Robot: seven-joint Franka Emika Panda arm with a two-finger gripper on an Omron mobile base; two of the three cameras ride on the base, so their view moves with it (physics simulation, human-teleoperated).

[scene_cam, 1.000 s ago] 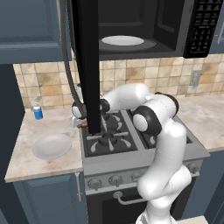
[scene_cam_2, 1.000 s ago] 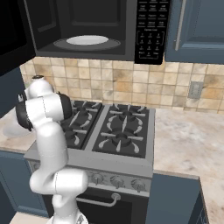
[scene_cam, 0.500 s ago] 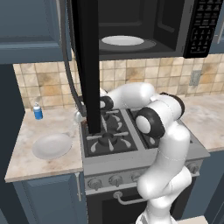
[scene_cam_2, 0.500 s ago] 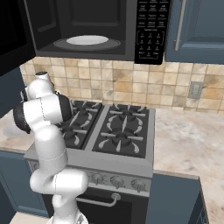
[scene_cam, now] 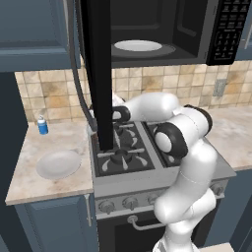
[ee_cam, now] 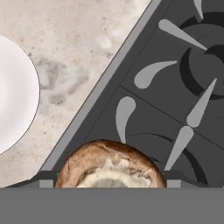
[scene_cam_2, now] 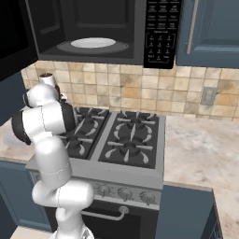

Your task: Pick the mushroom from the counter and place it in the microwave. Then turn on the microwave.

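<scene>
Mushroom in the claw, above the stove's edge

In the hand view the brown mushroom (ee_cam: 111, 165) sits between the claw (ee_cam: 111, 178) tips, gripped at its sides, over the stove top (ee_cam: 175, 100) beside the counter (ee_cam: 74, 57) and white plate (ee_cam: 15, 94). The microwave (scene_cam: 162, 29) door stands open overhead.

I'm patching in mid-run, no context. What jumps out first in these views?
The microwave hangs wide open above the stove, its door jutting down in front of the arm, with a white turntable plate inside. In the hand view a brown mushroom sits between the tool's fingertips over the stove's edge, beside the counter.
</scene>
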